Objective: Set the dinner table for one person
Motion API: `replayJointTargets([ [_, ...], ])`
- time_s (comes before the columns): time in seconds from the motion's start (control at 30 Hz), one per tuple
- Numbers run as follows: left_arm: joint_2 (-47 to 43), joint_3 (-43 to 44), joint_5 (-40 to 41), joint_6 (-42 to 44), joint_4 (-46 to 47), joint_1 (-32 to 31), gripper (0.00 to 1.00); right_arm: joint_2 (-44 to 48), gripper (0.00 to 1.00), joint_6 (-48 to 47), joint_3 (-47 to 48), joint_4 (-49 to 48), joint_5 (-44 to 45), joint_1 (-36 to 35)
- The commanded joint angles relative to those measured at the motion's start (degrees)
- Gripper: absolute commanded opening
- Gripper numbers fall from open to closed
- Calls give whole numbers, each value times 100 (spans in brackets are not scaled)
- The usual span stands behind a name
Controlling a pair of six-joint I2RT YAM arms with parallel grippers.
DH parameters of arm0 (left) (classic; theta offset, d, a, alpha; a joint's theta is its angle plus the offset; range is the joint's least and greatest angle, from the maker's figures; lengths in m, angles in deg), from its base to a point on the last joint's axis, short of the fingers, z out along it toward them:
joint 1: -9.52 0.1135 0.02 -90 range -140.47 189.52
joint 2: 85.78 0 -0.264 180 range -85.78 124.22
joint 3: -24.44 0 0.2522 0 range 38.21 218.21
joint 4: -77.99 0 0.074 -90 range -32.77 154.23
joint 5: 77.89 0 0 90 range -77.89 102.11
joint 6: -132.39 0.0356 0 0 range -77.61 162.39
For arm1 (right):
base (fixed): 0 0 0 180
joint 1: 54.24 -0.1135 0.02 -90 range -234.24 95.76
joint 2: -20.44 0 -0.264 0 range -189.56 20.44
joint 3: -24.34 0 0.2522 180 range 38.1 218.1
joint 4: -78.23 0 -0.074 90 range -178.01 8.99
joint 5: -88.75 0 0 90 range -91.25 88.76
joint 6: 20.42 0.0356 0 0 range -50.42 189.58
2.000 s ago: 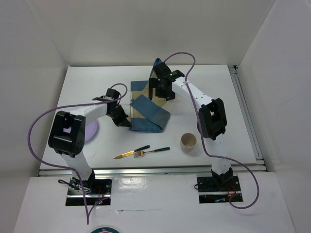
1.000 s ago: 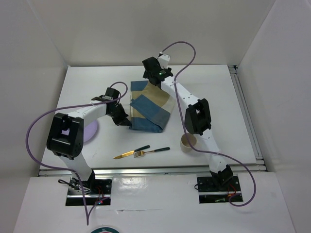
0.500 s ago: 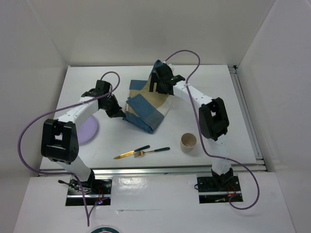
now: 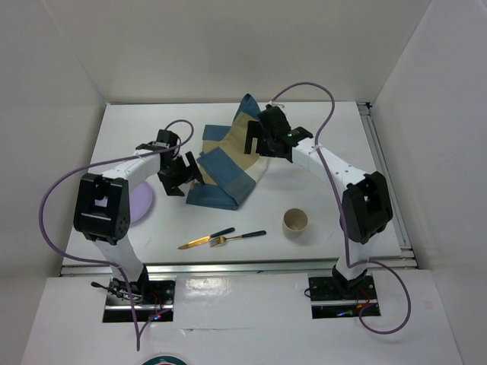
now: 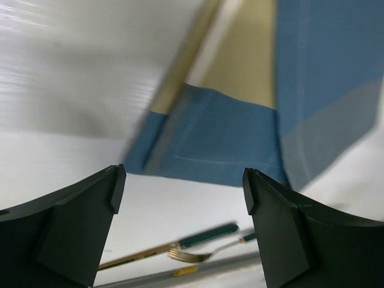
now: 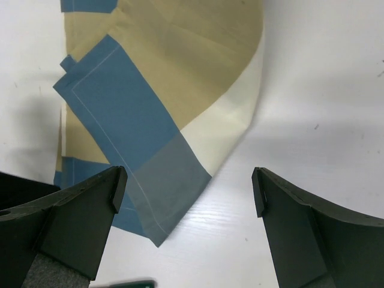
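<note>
Comparing with half a second ago, we find both arms off the blue-and-tan cloth placemat [image 4: 228, 171]. The left tool [image 4: 185, 176], which was pressed against the cloth's left edge, now stands just beside that edge with its fingers apart and nothing between them. The right tool [image 4: 256, 142], which was at the far corner, hangs over the cloth, also spread and empty.

The placemat has come down but not flat: a blue flap lies folded across its tan middle. We judge the spreading step unfinished, and the cloth will likely need another grasp before anything goes on it.

The large plain white matte table [image 4: 342, 152] lies directly beneath both tools. It carries the placemat between them and shows bare surface out to the right of the right tool. Behind the left tool, towards its base, sit a round lilac plate [image 4: 144, 205], a gold knife with a green handle [image 4: 205, 239] and a green-handled fork [image 4: 242, 237]. A beige paper cup [image 4: 295, 221] stands behind the right tool, well apart from the cloth.
</note>
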Motion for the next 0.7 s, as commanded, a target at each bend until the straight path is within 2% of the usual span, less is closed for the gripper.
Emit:
replayJointTargets([
  [0.0,217,106,645,27,-251,-79,98,437,99,-50,-217,12,73,92],
  [0.2,664,44,964,-166,-251,-360,100,603,99,-50,-332,179,195,145],
  [0.27,718,-9,886,-237,-129,-421,97,673,99,3,-385,241,249,145],
  [0.43,823,-299,534,-482,222,-614,80,849,99,3,-437,355,486,207],
  [0.47,823,-368,533,-552,223,-615,67,850,99,3,-438,355,486,259],
  [0.57,823,-369,401,-614,364,-615,41,964,99,56,-543,355,539,312],
  [0.6,876,-369,401,-615,364,-615,24,1025,99,56,-543,355,539,312],
  [0.67,876,-229,463,-676,311,-615,6,1025,99,56,-604,407,591,312],
])
